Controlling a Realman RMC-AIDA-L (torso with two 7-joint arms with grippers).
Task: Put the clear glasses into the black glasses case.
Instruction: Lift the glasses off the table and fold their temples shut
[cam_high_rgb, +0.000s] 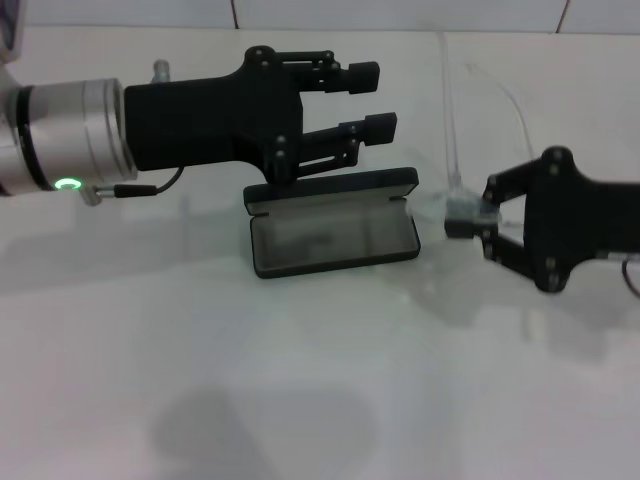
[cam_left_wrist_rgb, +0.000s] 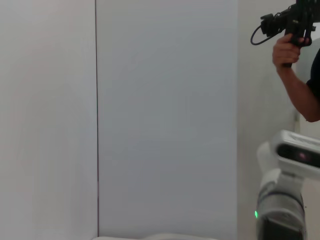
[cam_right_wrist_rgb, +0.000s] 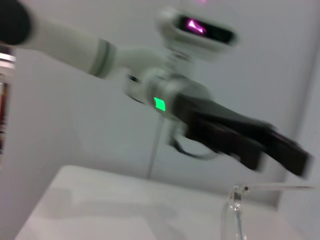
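The black glasses case (cam_high_rgb: 335, 232) lies open at the middle of the white table, its grey-lined tray facing up and its lid standing along the far side. My left gripper (cam_high_rgb: 378, 98) hovers just behind and above the lid, open and holding nothing; it also shows in the right wrist view as the left gripper (cam_right_wrist_rgb: 250, 145). To the right of the case, my right gripper (cam_high_rgb: 465, 218) is shut on the clear glasses (cam_high_rgb: 455, 150), held above the table. Their temple arms stretch away toward the far edge. A corner of the clear glasses (cam_right_wrist_rgb: 236, 202) shows in the right wrist view.
The white table (cam_high_rgb: 300, 380) spreads out in front of the case. A tiled wall runs behind it. In the left wrist view, a person's hand (cam_left_wrist_rgb: 287, 50) holds a black device by the wall, above the robot's right arm.
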